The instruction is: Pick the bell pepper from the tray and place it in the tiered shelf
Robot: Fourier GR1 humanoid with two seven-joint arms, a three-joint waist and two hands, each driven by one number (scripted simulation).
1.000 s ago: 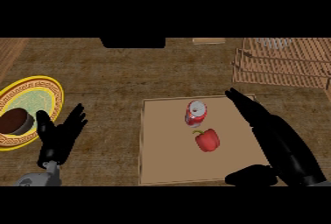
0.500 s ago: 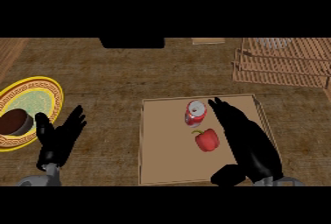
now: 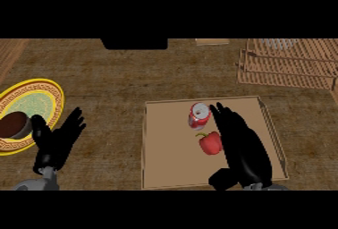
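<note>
While my right hand (image 3: 241, 143) hovered with fingers (image 3: 221, 117) released beside the bell pepper (image 3: 210, 142), curling squarely around it seemed wisest.

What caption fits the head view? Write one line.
Right hand open beside the red bell pepper on the tray.
</note>
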